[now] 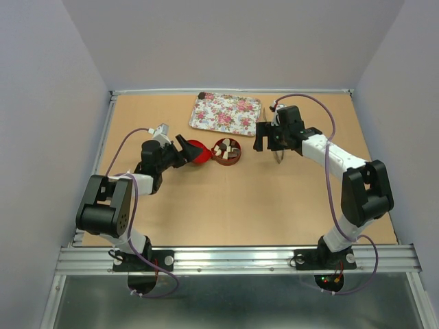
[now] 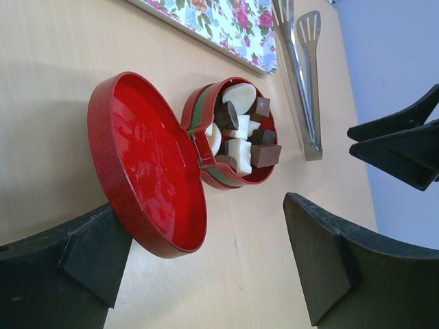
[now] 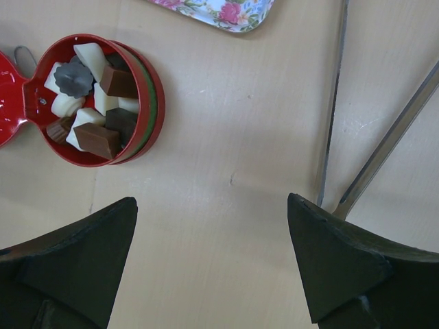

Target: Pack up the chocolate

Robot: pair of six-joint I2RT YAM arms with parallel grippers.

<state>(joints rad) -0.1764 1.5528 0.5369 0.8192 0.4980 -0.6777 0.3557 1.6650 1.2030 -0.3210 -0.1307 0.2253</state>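
The chocolate (image 1: pixel 226 147), several small dark brown, reddish-brown and cream-white pieces, lies in the round red tin (image 1: pixel 235 158) at mid-table; the same chocolate (image 2: pixel 241 134) (image 3: pixel 92 103) shows in both wrist views. The tin's hinged red lid (image 2: pixel 144 161) stands open, tilted up on the tin's left side. My left gripper (image 2: pixel 206 264) is open, and the lid's lower rim sits just inside its left finger (image 2: pixel 86 257). My right gripper (image 3: pixel 212 264) hovers open over bare table to the right of the tin (image 3: pixel 147 103), holding nothing.
A pink-flowered rectangular tray (image 1: pixel 226 113) lies behind the tin. Long metal tongs (image 3: pixel 384 140) (image 2: pixel 302 89) rest on the table under and beside my right gripper (image 1: pixel 267 142). White walls close in the table on three sides.
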